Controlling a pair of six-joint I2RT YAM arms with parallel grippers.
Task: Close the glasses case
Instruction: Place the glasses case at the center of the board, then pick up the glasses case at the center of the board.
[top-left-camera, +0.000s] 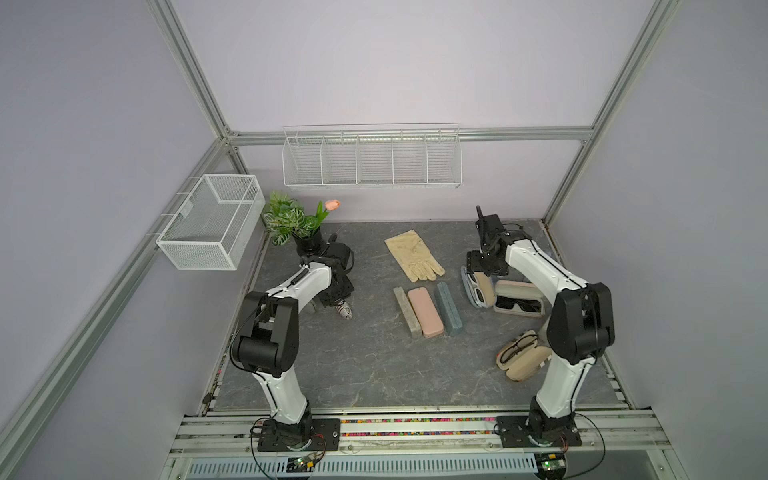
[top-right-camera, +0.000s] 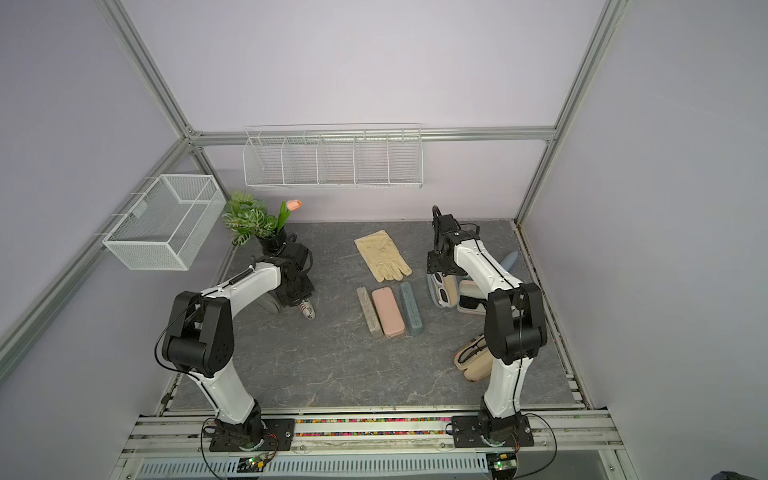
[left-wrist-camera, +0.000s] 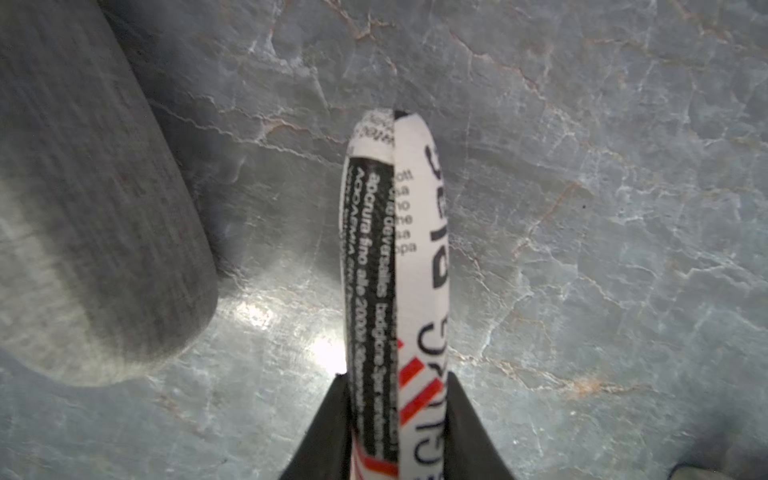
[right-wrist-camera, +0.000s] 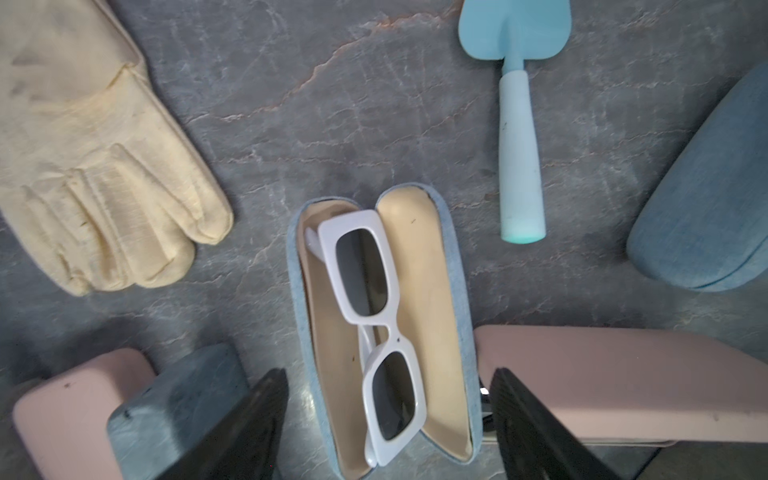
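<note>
The right gripper (right-wrist-camera: 388, 374) is pictured hovering with its jaws spread wide and nothing between them, directly over the open blue glasses case (right-wrist-camera: 298, 291). Neither jaw is seen to touch the case. The case lies flat on the tabletop (top-left-camera: 353, 365), both cream-lined halves facing up, with a pair of white sunglasses (right-wrist-camera: 376, 328) laid askew across the fold. The step in hand is judged to be the approach: the gripper is lined up, but no half has been taken hold of yet.

The next move appears to call for the gripper to be lowered and one outer rim caught, so that this half can be swung over the other until the case snaps shut. Because the sunglasses are spread over both halves, they may first need to be nudged into one side, or the lid could be stopped short by the frame. Little room is left on one flank, where an open pink case (right-wrist-camera: 623, 382) sits just beside the blue one.

Farther out in the right wrist view, a cream glove (right-wrist-camera: 95, 174), a pale blue trowel (right-wrist-camera: 519, 145) and a closed blue case (right-wrist-camera: 706, 208) are spread about.

Across the tabletop, the left gripper (left-wrist-camera: 395, 376) is shown pinching a closed printed case (left-wrist-camera: 395, 249), with a grey case (left-wrist-camera: 83, 208) near it, so no help from that side can be counted on unless the printed case is released.
</note>
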